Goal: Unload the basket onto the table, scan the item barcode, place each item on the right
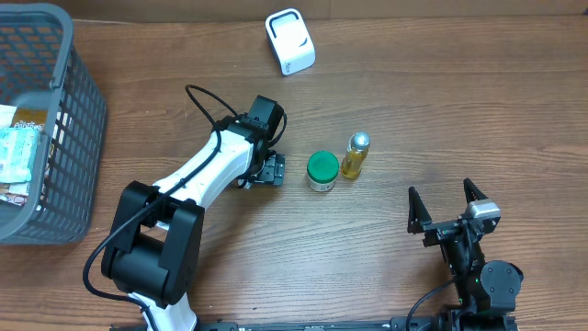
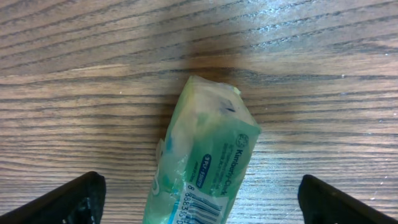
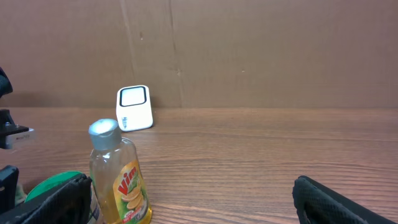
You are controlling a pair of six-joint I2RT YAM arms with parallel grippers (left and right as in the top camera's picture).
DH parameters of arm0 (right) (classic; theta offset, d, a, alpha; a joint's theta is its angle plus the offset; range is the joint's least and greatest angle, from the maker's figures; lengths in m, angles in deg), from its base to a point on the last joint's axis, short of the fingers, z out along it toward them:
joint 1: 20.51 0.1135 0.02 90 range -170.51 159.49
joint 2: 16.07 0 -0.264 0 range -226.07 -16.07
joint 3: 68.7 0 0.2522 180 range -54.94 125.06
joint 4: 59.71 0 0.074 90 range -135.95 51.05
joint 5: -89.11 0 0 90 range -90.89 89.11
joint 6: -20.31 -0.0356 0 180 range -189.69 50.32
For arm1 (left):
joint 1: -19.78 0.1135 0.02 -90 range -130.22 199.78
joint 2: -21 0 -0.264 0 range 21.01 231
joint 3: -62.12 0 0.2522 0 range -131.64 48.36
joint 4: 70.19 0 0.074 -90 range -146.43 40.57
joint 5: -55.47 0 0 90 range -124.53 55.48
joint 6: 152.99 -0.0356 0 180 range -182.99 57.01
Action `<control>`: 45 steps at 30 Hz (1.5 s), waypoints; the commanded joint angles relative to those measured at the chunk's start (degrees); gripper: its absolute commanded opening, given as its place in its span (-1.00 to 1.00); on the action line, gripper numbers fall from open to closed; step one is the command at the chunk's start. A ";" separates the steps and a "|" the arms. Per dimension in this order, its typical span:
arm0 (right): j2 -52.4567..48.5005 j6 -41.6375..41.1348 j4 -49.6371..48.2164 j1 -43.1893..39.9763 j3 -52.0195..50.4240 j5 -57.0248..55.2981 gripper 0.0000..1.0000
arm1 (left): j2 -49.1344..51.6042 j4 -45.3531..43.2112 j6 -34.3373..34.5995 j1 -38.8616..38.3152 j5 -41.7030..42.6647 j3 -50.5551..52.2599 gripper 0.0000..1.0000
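Well, not much of the job looks done from where I stand. The left gripper (image 1: pixel 269 171) sits low over the table (image 1: pixel 413 101), left of centre in the overhead view, and its jaws are spread wide, gripping nothing. In its wrist view a green pack (image 2: pixel 205 149) lies flat on the wood between the two fingers, touching neither. Its barcode (image 2: pixel 202 208) shows at the bottom edge of that view, partly cut off. From overhead I cannot see the pack; the arm covers it.

The scanner (image 1: pixel 289 41) stands at the top centre of the overhead view, well apart from the gripper. A green-lidded jar (image 1: pixel 322 170) and a yellow bottle (image 1: pixel 356 156) stand just right of the gripper, and a grey basket (image 1: pixel 83 119) with more goods sits at the left edge.

The right gripper (image 1: pixel 441 198) rests at the lower right, jaws wide too, empty.

By my reckoning the pack has yet to be gripped, lifted, carried to the scanner and turned so the barcode faces its window.
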 commanded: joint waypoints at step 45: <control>0.42 -0.20 -0.33 -0.17 -0.61 0.26 1.00 | 3.04 -1.36 -2.56 4.50 6.99 0.35 0.64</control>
